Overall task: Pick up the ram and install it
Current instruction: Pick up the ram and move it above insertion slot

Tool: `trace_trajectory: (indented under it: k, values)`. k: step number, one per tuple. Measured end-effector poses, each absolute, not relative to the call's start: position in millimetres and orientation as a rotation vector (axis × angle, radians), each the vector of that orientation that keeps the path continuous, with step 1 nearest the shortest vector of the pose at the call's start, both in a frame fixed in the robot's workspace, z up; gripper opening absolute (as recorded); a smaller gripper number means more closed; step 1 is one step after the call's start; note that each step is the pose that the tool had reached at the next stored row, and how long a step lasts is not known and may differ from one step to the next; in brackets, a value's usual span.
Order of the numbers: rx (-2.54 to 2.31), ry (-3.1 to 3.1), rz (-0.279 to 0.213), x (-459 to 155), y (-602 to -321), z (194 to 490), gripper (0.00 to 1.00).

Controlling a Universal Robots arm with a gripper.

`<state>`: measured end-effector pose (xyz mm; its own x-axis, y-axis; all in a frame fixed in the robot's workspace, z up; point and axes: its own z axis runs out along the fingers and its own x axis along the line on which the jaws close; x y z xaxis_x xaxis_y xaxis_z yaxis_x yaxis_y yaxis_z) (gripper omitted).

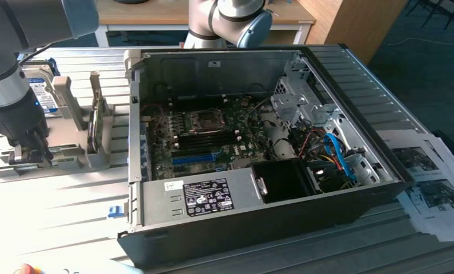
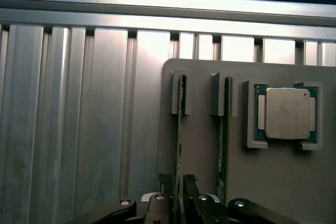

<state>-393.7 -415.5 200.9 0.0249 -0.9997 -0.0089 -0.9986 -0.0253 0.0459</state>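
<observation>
Operator: Gripper (image 2: 177,179) status?

Spotter: Your jaws are apart, not clamped on anything. On the wrist cam the fingers (image 2: 165,178) sit one each side of the ram (image 2: 179,124), w/ a thin dark gap showing on at least one side.

Operator: Where's the ram exactly?

Spotter: Standing on edge in the grey holder (image 2: 273,192), far end seated in a slot block. It's the stick farthest from the processor chip (image 2: 286,113). A second stick (image 2: 224,129) stands parallel in the next slot, between your ram and the chip. The chip lies flat in its own pocket, apart from both sticks.

Operator: And the exterior cam?

Spotter: Your arm (image 1: 5,85) is down over the holder, at the exterior view's left of the open PC case (image 1: 249,228). The hard drive (image 1: 40,91) w/ blue-white label stands just behind the arm. The motherboard (image 1: 204,137) lies inside the case, w/ black slots near its middle; can't tell if any is filled. The holder rests on the ribbed metal table (image 2: 79,129). Printed papers (image 1: 432,182) lie at the exterior view's right of the case.
</observation>
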Motion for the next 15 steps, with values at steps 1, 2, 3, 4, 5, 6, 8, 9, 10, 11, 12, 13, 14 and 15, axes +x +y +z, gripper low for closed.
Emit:
trace_trajectory:
  k: [1, 2, 3, 4, 5, 6, 8, 9, 10, 11, 12, 13, 14, 15]
  values:
    - [2.230, -2.174, -0.060, -393.7, -415.5, 200.9, 0.23]
    - [2.230, -2.174, -0.060, -393.7, -415.5, 200.9, 0.23]
    - [2.230, -2.174, -0.060, -393.7, -415.5, 200.9, 0.23]
    - [2.230, -2.174, -0.060, -393.7, -415.5, 200.9, 0.23]
    - [2.230, -2.174, -0.060, -393.7, -415.5, 200.9, 0.23]
    - [2.230, -2.174, -0.060, -393.7, -415.5, 200.9, 0.23]
    - [2.230, -2.174, -0.060, -393.7, -415.5, 200.9, 0.23]
    - [2.230, -2.174, -0.060, -393.7, -415.5, 200.9, 0.23]
    - [2.230, -2.174, -0.060, -393.7, -415.5, 200.9, 0.23]
    - [2.230, -2.174, -0.060, -393.7, -415.5, 200.9, 0.23]
    - [2.230, -2.174, -0.060, -393.7, -415.5, 200.9, 0.23]
    - [2.230, -2.174, -0.060, -393.7, -415.5, 200.9, 0.23]
    - [2.230, -2.174, -0.060, -393.7, -415.5, 200.9, 0.23]
    - [2.230, -2.174, -0.060, -393.7, -415.5, 200.9, 0.23]
